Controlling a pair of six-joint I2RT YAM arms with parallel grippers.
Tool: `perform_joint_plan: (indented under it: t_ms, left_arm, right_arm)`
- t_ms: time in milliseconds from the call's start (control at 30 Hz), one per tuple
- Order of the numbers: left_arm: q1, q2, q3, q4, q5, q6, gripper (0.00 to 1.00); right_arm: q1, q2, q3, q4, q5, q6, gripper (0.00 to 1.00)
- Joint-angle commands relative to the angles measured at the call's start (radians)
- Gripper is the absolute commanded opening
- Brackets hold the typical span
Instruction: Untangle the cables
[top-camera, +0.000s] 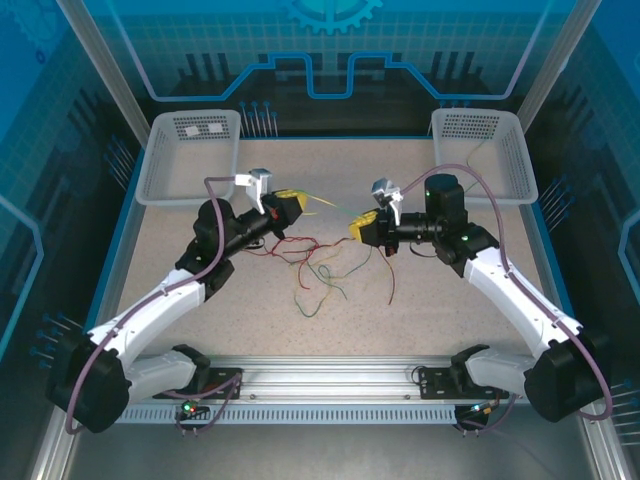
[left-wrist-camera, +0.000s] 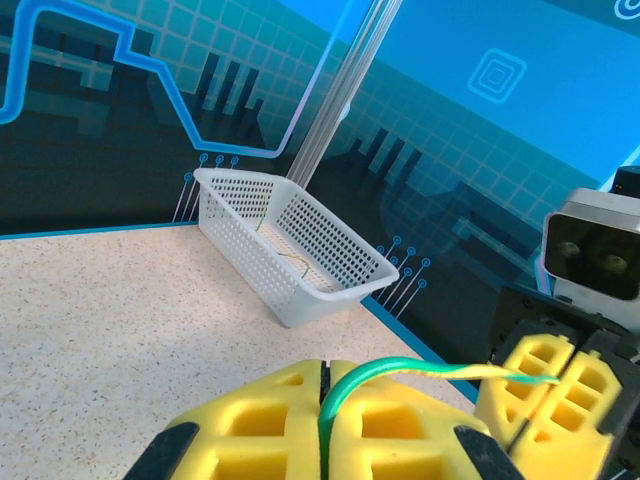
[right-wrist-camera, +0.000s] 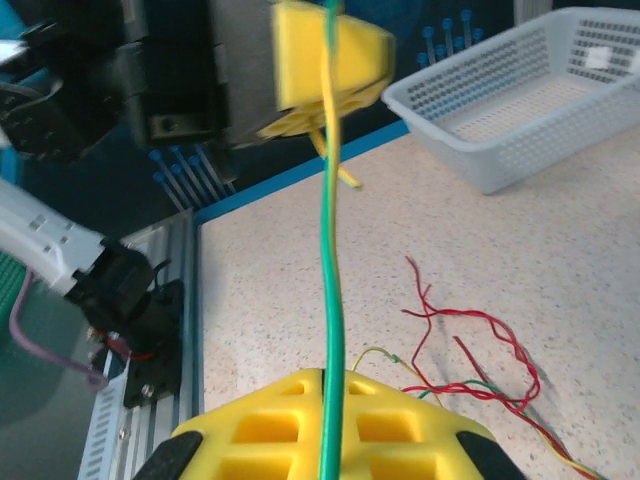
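Tangle of cables (top-camera: 318, 268) lies mid-table (top-camera: 450, 310), at 6 o'clock of the grippers. Beyond it, left gripper (top-camera: 298, 206) and right gripper (top-camera: 356, 228) both clamp one green-yellow wire (right-wrist-camera: 330, 250), stretched between them. Step: freeing that strand. Next: probably open the right gripper and close it again, left still holding.

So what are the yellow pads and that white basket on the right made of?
Pads: probably soft foam or rubber, matte, with moulded square pockets. Basket: looks like thin moulded plastic, slightly glossy, its walls perforated in a regular grid.
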Motion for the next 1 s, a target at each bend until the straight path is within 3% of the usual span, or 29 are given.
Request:
perform_joint_plan:
  t_ms: [0,133,267,400,533,633,867,967]
  left_arm:
    - [0.001,0.002,0.005,0.011,0.009,0.014,0.0]
    - [-0.078,0.098,0.074,-0.031,0.113,0.077,0.0]
    - [-0.167,0.196,0.122,-0.083,0.085,0.141,0.0]
    - [-0.24,0.321,0.177,-0.075,0.105,0.15,0.0]
    - [-0.308,0.454,0.254,-0.083,0.104,0.147,0.0]
    - [-0.325,0.513,0.284,-0.058,0.109,0.116,0.0]
    - [-0.326,0.503,0.286,-0.027,0.149,0.133,0.0]
    - [-0.325,0.478,0.267,0.002,0.152,0.132,0.0]
  right_arm:
    - [-0.006,-0.023,-0.014,0.097,0.126,0.092,0.0]
    - [0.001,-0.032,-0.031,0.281,0.268,0.265,0.0]
    - [0.002,-0.037,-0.035,0.415,0.444,0.43,0.0]
    - [0.018,-0.021,-0.05,0.547,0.509,0.555,0.0]
    - [0.054,-0.039,-0.065,0.577,0.631,0.577,0.0]
    - [0.056,-0.048,-0.064,0.572,0.649,0.594,0.0]
    - [0.056,-0.095,-0.093,0.511,0.718,0.543,0.0]
    - [0.044,-0.087,-0.044,0.406,0.729,0.533,0.0]
